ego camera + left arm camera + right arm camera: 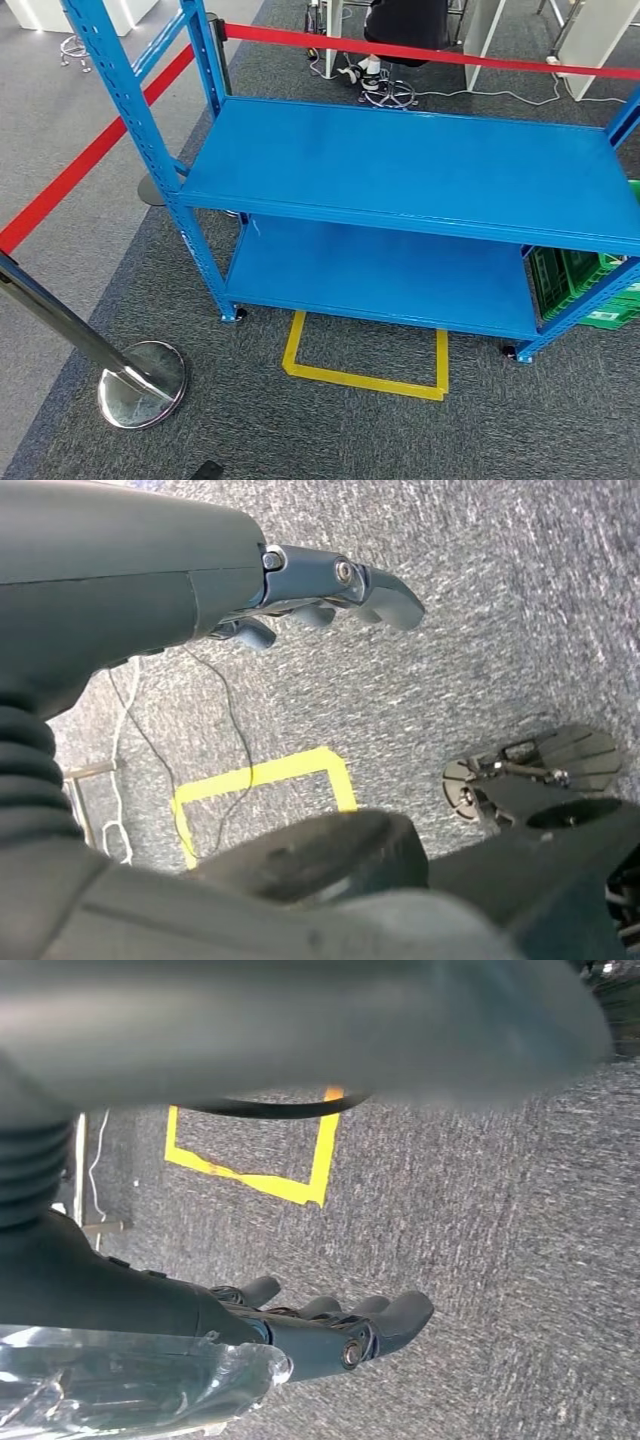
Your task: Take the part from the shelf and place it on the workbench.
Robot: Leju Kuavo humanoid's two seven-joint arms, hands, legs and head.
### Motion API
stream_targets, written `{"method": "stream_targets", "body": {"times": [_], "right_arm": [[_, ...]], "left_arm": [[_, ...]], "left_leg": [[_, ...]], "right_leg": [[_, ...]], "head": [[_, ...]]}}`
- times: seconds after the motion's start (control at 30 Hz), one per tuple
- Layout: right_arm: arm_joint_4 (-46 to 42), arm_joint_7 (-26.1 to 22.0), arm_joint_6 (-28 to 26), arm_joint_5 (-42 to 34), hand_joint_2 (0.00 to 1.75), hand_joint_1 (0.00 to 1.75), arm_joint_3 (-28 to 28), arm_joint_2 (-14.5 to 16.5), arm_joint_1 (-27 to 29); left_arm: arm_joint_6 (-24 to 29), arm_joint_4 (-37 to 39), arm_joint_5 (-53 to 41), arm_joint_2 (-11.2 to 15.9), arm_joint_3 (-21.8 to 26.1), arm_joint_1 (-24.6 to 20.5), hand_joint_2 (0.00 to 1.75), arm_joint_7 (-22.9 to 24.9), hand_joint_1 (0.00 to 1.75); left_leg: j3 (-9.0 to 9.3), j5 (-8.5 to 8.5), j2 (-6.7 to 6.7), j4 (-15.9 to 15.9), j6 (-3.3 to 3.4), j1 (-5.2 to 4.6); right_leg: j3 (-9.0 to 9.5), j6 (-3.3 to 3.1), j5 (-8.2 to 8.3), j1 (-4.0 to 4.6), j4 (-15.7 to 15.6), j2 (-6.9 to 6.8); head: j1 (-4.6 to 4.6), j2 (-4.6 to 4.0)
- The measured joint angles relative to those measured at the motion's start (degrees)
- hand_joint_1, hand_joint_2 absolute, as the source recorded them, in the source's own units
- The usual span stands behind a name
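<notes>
Hanging over grey carpet, the left hand [332, 590] and right hand [332, 1330] hold nothing, fingers loosely extended, before the blue shelf [407, 170].

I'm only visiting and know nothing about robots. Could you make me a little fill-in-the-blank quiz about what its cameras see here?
1. The shelf rack is painted ___.
2. The tape outline on the carpet before it is ___.
3. The crate under the rack's right end is ___.
4. The barrier belt is ___.

Missing words: blue; yellow; green; red.
</notes>
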Motion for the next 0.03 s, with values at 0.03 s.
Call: {"method": "stream_targets", "body": {"times": [0.03], "right_arm": [[-0.07,-0.02,0.07,-0.53,0.0,0.0,0.48,-0.06,0.09]], "left_arm": [[-0.02,-0.07,0.53,0.11,-0.37,0.09,0.0,-0.06,0.0]], "left_leg": [[0.0,0.0,0.0,0.0,0.0,0.0]], "right_leg": [[0.0,0.0,0.0,0.0,0.0,0.0]], "head": [[-0.01,0.0]]}}
